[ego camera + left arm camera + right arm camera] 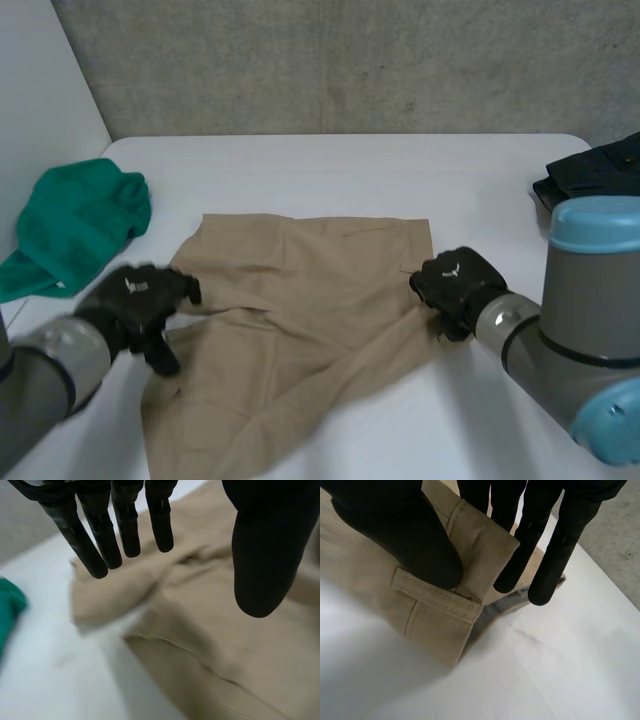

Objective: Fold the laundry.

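A: Where is the laundry?
B: A tan garment (310, 300) lies spread and creased in the middle of the white counter (350, 170), with 1 lower corner reaching toward the near edge

A: What is the left robot hand (140, 300) doing?
B: It is at the garment's left edge. In the left wrist view its fingers (127, 525) are straight and spread, the thumb (262, 545) stands well apart from them, and nothing is between them. The tan cloth lies rumpled beneath the palm

A: And the right robot hand (455, 285)?
B: It is at the garment's right edge, and it is clamped on the cloth. In the right wrist view the thumb (405, 535) presses down on a folded waistband just beside a belt loop (437, 597), and the fingers (547, 555) come round the far side of that fold, so the band is pinched between them

A: Is the pinched edge flat on the counter?
B: I cannot tell; the fold stands up around the thumb, and bare counter shows just beyond it

A: Anything else on the counter?
B: 2 more pieces: a bunched green cloth (80, 225) near the left edge, well apart from the tan garment, and a dark garment (595, 170) at the far right edge, behind the right arm
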Action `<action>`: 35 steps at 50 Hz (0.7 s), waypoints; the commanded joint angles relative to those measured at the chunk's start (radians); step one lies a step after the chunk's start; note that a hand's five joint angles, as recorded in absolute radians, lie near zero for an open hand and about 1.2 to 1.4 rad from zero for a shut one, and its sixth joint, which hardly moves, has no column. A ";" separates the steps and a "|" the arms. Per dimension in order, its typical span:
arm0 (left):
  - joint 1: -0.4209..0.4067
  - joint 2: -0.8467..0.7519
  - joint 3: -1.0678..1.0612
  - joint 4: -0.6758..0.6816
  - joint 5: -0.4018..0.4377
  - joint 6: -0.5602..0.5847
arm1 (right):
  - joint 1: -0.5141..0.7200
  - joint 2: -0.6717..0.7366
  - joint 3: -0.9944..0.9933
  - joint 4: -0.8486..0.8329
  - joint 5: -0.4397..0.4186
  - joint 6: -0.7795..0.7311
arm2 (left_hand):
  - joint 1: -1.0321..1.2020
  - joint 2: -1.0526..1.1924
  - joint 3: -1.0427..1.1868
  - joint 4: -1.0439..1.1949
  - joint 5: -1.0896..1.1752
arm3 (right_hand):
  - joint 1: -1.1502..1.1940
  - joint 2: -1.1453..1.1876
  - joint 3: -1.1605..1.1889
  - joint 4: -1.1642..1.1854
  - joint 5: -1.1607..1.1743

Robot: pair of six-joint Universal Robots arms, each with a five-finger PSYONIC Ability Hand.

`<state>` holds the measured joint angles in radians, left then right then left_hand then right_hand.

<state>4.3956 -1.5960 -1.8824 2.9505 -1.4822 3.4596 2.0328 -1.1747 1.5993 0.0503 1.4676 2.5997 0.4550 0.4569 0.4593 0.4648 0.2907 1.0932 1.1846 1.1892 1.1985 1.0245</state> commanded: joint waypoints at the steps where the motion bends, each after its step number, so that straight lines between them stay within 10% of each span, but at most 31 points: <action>1: -0.056 0.022 -0.058 -0.140 0.007 -0.121 | 0.010 0.078 -0.122 0.017 0.036 0.083 | 0.087 0.085 0.083 0.077 0.077 | 0.303 0.212 0.207 0.198 0.197; 13: -0.110 -0.081 -0.080 -0.174 -0.026 -0.140 | 0.009 0.069 -0.125 0.005 0.073 0.108 | 0.067 0.065 0.062 0.057 0.056 | 0.303 0.212 0.207 0.198 0.197; 17: -0.136 -0.104 -0.070 -0.160 -0.073 -0.119 | 0.006 0.056 -0.104 -0.001 0.073 0.108 | 0.441 0.439 0.437 0.431 0.431 | 0.303 0.212 0.207 0.198 0.197; 18: -0.146 -0.111 -0.069 -0.143 -0.095 -0.106 | 0.001 0.049 -0.095 0.005 0.065 0.109 | 0.884 0.882 0.880 0.874 0.874 | 0.303 0.212 0.207 0.198 0.197; 21: -0.157 -0.113 -0.069 -0.116 -0.119 -0.080 | 0.001 0.030 -0.067 0.020 0.048 0.094 | 0.941 0.939 0.937 0.931 0.931 | 0.303 0.212 0.207 0.198 0.197; 30: -0.185 -0.010 -0.112 -0.261 -0.086 0.122 | -0.113 -0.146 0.209 0.393 -0.116 -0.514 | 0.941 0.939 0.937 0.931 0.931 | 0.303 0.212 0.207 0.198 0.197; 35: -0.140 0.010 -0.057 -0.237 -0.075 0.174 | -0.085 -0.149 0.173 0.312 -0.112 -0.442 | 0.941 0.939 0.937 0.931 0.931 | 0.303 0.212 0.207 0.198 0.197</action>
<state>4.2163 -1.6204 -1.9856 2.7218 -1.5763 3.5598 1.9480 -1.2991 1.7685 0.3774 1.3694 2.1893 1.1440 1.1933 1.1822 1.1902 0.9958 1.0932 1.1847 1.1909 1.1989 1.0244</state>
